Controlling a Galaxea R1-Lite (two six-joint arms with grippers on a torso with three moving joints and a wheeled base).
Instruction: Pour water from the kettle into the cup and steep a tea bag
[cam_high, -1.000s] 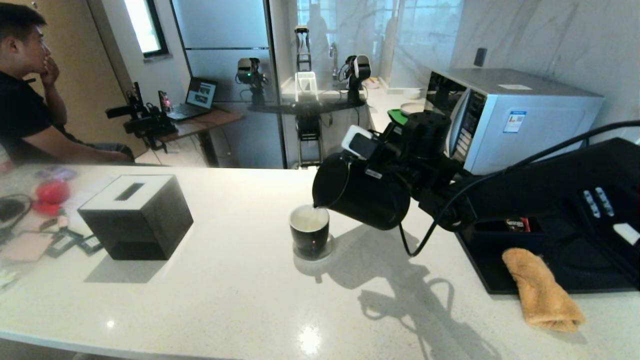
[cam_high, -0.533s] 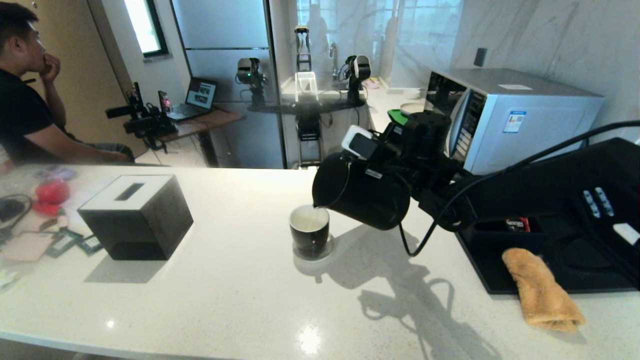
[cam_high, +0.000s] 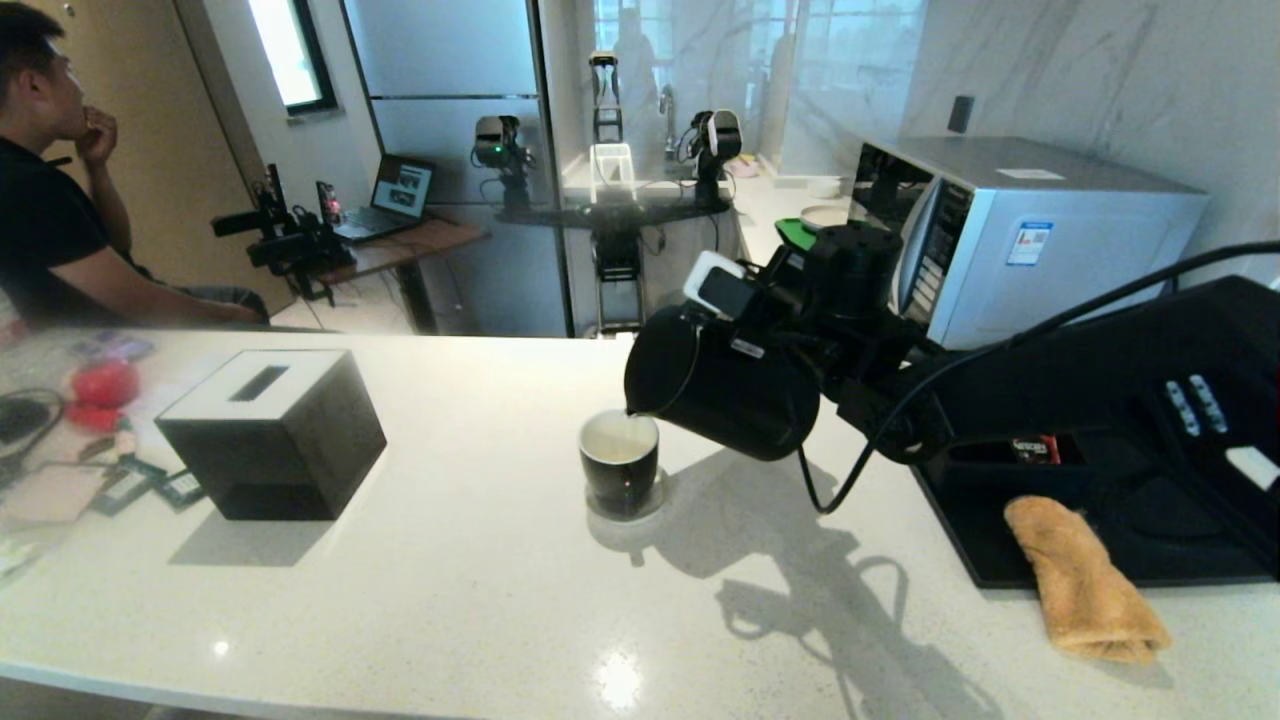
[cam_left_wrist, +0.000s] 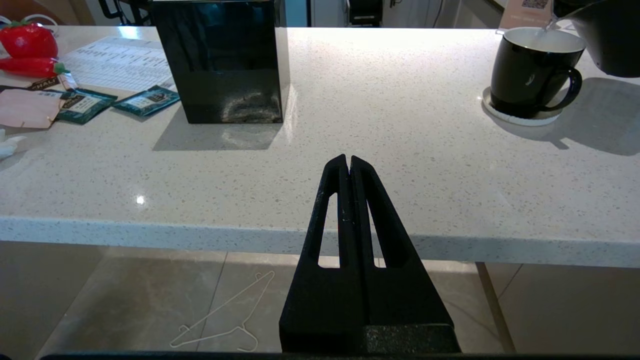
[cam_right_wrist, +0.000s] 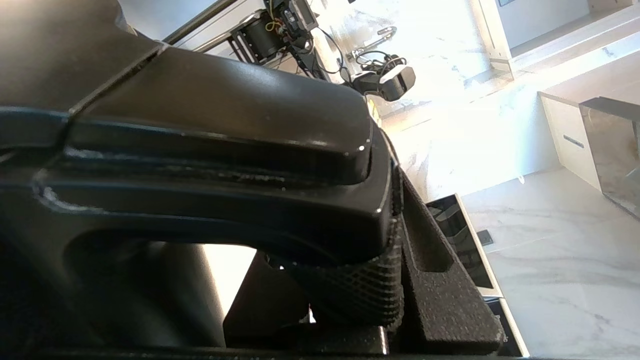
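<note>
The black kettle (cam_high: 720, 385) hangs tilted above the white counter, its spout over the rim of the cup (cam_high: 620, 465). My right gripper (cam_high: 770, 335) is shut on the kettle's handle (cam_right_wrist: 225, 150), one textured finger (cam_right_wrist: 440, 260) pressed against it. The cup (cam_left_wrist: 530, 75), black outside and white inside, stands on a white coaster. A thin stream of water (cam_left_wrist: 550, 24) runs from the spout into it, and pale water (cam_high: 618, 440) fills the cup. My left gripper (cam_left_wrist: 348, 160) is shut on nothing, parked before the counter's front edge. No tea bag shows.
A black square-topped box (cam_high: 270, 430) stands left of the cup, with teal packets (cam_left_wrist: 145, 100) and a red toy (cam_high: 100, 385) beyond it. On the right lie a black tray (cam_high: 1180, 570), an orange cloth (cam_high: 1085, 580) and a microwave (cam_high: 1020, 230). A seated person (cam_high: 50, 230) is far left.
</note>
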